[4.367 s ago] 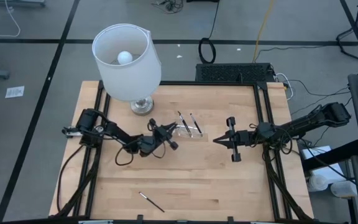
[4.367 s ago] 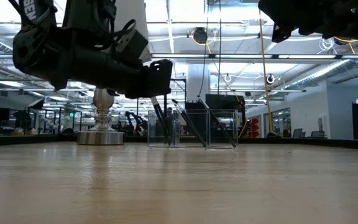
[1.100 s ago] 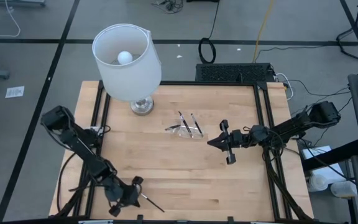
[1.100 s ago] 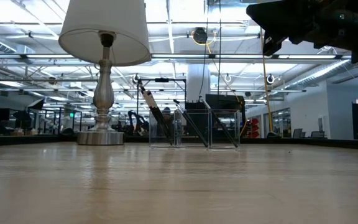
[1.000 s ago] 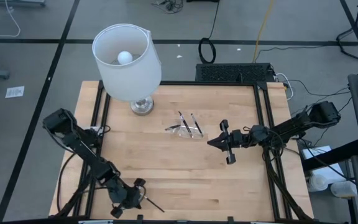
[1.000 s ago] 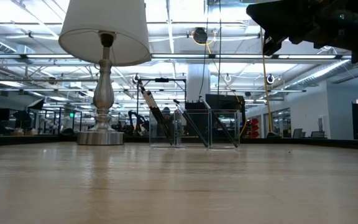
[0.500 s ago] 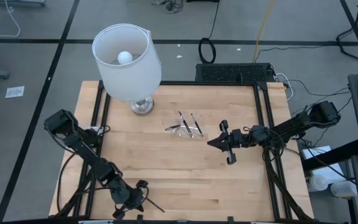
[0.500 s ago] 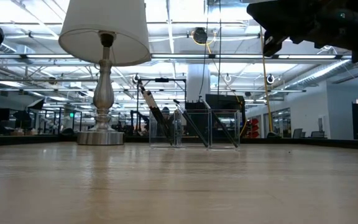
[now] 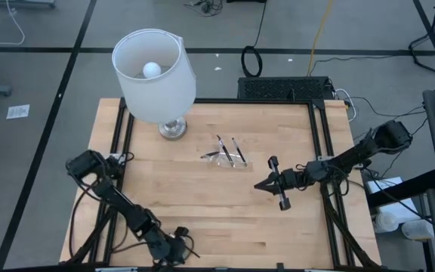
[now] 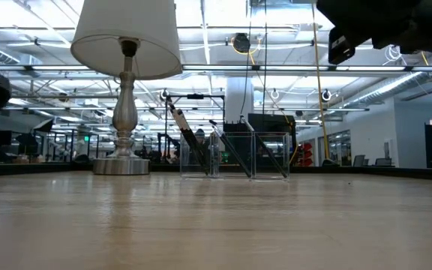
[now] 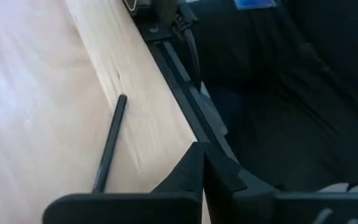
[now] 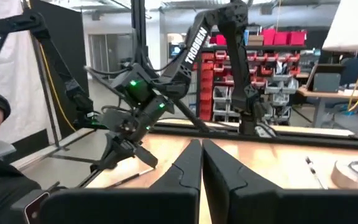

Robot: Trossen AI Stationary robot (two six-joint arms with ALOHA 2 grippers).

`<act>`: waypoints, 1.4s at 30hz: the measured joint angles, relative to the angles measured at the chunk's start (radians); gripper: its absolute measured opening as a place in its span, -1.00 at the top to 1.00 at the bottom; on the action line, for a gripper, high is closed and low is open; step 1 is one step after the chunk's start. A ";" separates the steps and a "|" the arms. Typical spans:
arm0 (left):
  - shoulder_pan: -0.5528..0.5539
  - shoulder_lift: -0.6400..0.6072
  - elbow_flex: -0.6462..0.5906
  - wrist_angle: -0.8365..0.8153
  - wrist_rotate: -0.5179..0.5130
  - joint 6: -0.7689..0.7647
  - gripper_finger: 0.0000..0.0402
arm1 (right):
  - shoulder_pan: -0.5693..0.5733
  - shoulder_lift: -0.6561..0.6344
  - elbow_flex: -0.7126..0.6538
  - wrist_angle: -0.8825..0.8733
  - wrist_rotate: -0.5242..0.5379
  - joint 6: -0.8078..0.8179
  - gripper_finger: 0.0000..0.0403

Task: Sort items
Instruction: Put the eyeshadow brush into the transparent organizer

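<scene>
Pale smooth wood table [image 9: 225,211]; clear plastic tray [image 10: 235,156]; lamp [image 10: 126,90] base looks like polished metal.

**Where each camera sits**

The overhead cam looks straight down on the whole table [image 9: 225,204]. The low one sits at tabletop level by the near edge, facing the lamp [image 10: 126,60] and clear tray [image 10: 231,156], which overhead sees too. The left wrist cam is close over the near edge; the right wrist cam looks across at the left arm [image 12: 142,93].

Right gripper [image 12: 201,163] closed above the table [image 12: 278,163]; left gripper [image 12: 124,151] low opposite.
</scene>
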 joint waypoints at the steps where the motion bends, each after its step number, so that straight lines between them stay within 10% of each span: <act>1: 0.007 0.015 0.018 -0.015 0.005 0.002 0.99 | 0.004 0.000 0.000 -0.005 0.000 0.007 1.00; 42: 0.225 -0.071 0.051 -0.092 -0.018 0.323 0.99 | 0.030 0.000 0.000 -0.174 -0.003 -0.002 1.00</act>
